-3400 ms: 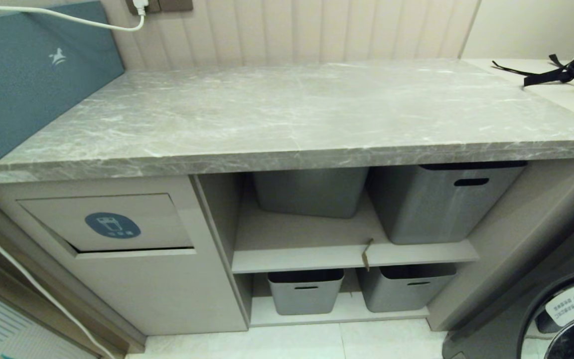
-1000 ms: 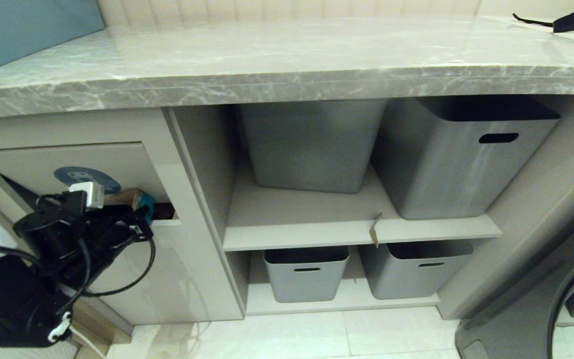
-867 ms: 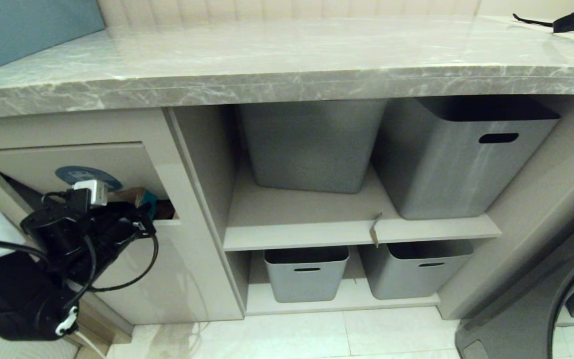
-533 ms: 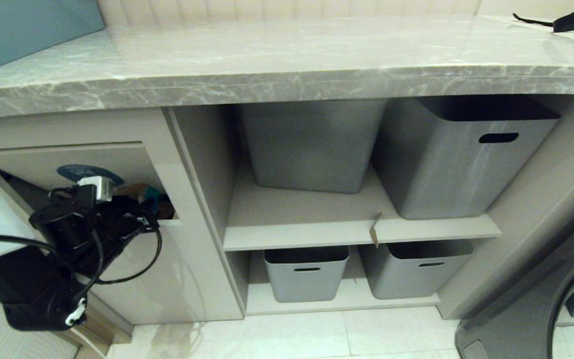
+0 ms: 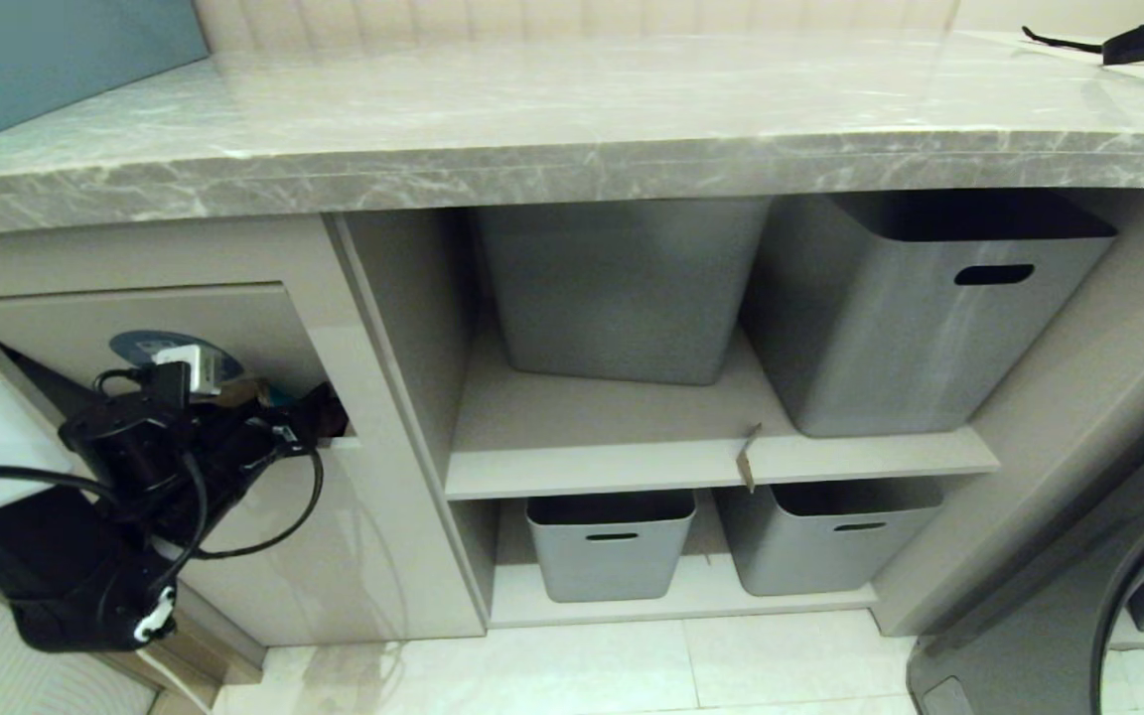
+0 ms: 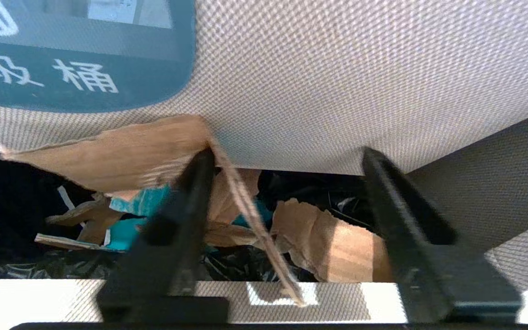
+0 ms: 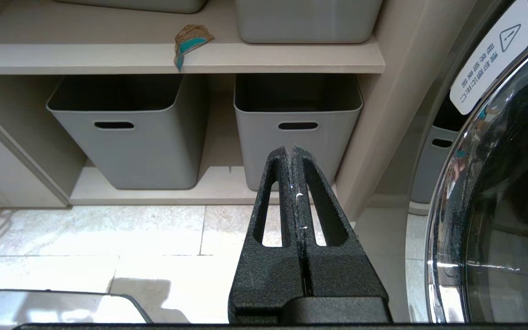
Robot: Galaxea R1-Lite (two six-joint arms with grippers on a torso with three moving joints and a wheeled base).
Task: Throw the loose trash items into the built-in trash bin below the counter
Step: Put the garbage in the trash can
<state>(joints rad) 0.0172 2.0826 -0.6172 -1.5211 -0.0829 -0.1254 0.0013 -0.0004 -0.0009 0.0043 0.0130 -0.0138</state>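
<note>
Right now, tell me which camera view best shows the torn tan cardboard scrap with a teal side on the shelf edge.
The right wrist view: the torn tan cardboard scrap shows its teal face clearly. The head view shows it only as a thin sliver; the left wrist view misses it.

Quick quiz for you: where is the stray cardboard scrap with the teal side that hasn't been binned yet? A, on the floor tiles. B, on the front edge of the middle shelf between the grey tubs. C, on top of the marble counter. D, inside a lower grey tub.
B: the cardboard scrap sits on the front lip of the shelf, overhanging it, above the two lower grey tubs.
</note>
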